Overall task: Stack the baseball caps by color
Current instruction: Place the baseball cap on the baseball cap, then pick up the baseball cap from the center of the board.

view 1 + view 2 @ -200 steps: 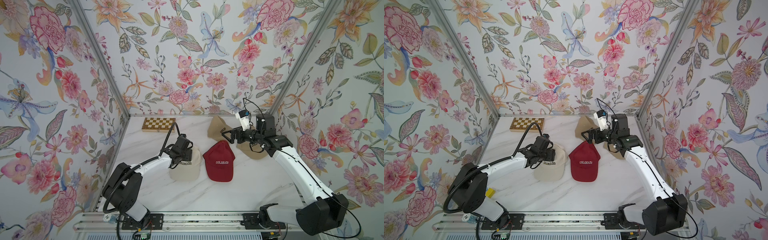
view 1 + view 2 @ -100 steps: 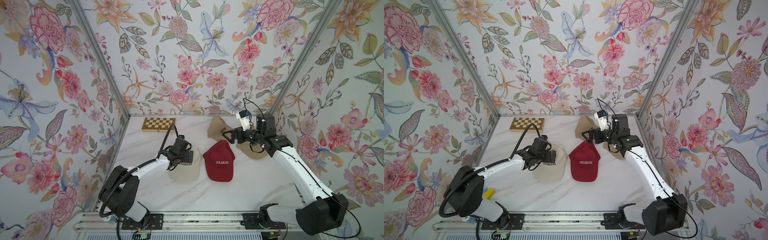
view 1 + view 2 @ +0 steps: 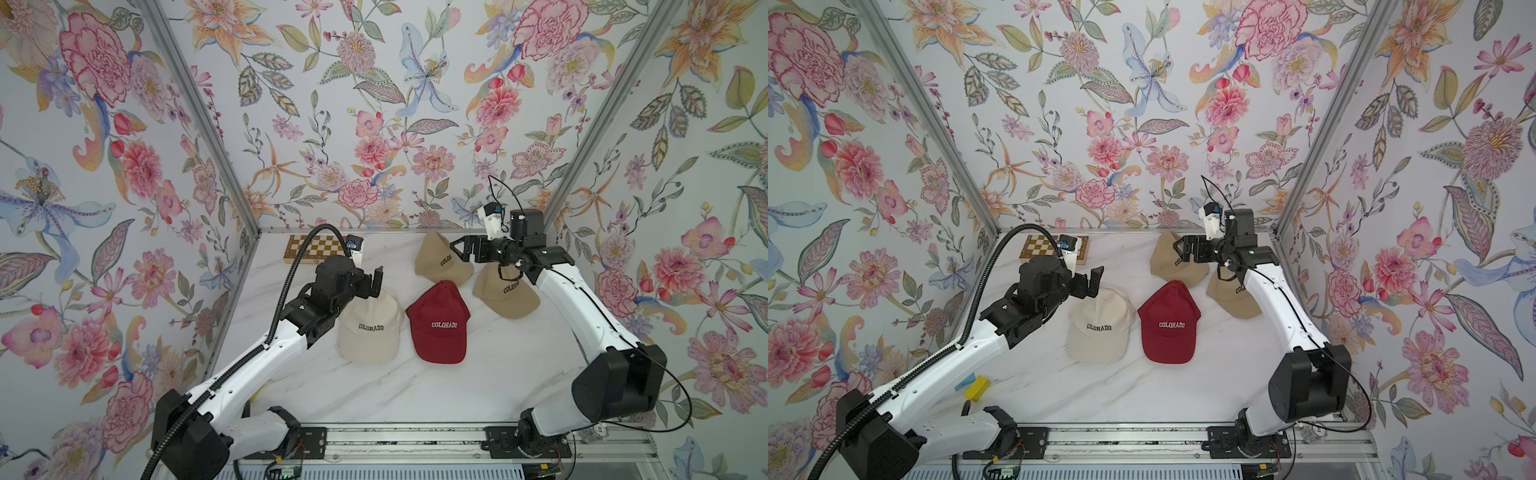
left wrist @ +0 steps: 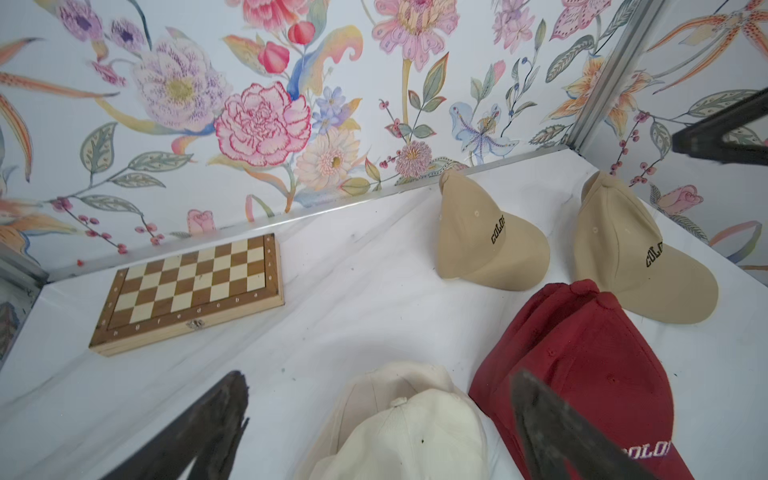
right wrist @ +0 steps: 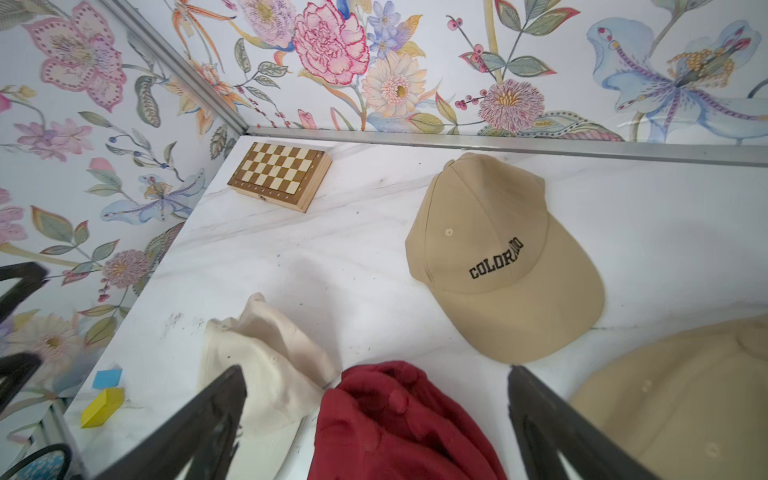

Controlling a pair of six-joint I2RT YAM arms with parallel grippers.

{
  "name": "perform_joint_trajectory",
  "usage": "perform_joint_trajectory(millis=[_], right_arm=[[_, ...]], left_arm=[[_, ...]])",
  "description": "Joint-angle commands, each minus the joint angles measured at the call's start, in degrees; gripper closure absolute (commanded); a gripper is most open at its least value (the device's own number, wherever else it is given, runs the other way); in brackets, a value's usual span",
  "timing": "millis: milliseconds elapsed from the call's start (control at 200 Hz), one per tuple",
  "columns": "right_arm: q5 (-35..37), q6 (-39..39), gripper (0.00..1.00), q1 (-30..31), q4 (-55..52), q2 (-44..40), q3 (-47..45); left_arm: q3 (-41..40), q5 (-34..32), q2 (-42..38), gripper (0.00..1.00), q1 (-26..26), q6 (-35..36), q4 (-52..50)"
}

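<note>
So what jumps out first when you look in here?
The loud floral wallpaper on all three walls. Then, mid-table, a red cap beside a cream cap, with two tan caps behind them and a chessboard in the far left corner. Two white arms reach in toward them.

In both top views the right arm [image 3: 575, 293] covers part of the tan cap [image 3: 498, 305] at 2 o'clock, cutting its lettering short. The wrist camera [image 3: 354, 245] on the left arm [image 3: 249, 365] hides part of the chessboard [image 3: 309, 248] at 11 o'clock. In the left wrist view the cream cap [image 4: 409, 434] and dark red cap [image 4: 582, 365] run off the picture's edge.
</note>
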Motion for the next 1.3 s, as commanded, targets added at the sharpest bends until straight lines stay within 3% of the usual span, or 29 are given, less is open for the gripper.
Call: perform_joint_trajectory(millis=[0, 265, 420, 500, 606, 781, 931, 1051, 1296], right_arm=[[8.3, 1.8, 0.01, 0.7, -3.5, 4.4, 5.4], [19.4, 2.5, 0.01, -1.2, -6.6, 10.0, 8.6], [19.3, 4.0, 0.01, -1.2, -7.5, 10.7, 8.9], [19.5, 4.1, 0.01, -1.3, -7.1, 8.6, 6.7], [19.4, 3.3, 0.01, -1.4, -6.6, 3.8, 2.9], [19.5, 2.2, 0.01, -1.9, -6.6, -6.4, -4.6], [18.0, 3.0, 0.01, -2.6, -6.6, -14.4, -11.9], [16.3, 4.0, 0.01, -2.9, -6.5, -19.1, -17.0], [13.9, 5.3, 0.01, -2.7, -6.5, -24.1, -22.9]], left_arm=[[-1.4, 3.3, 1.3, 0.00, 0.4, 7.6, 5.7], [-2.3, 10.6, 4.4, 0.00, 0.7, 15.8, 9.1], [3.0, 18.9, 10.9, 0.00, 3.0, 16.6, 12.3], [10.4, 25.4, 17.6, 0.00, 6.0, 13.6, 11.6], [26.6, 30.9, 30.7, 0.00, 8.9, 9.8, 3.7], [55.3, 36.2, 50.5, 0.00, 9.3, 6.0, -10.8], [72.8, 41.9, 64.0, 0.00, 9.2, 1.9, -16.7], [76.0, 45.9, 69.8, 0.00, 9.3, -2.0, -11.6], [76.8, 45.3, 77.0, 0.00, 9.0, -7.4, -0.3]])
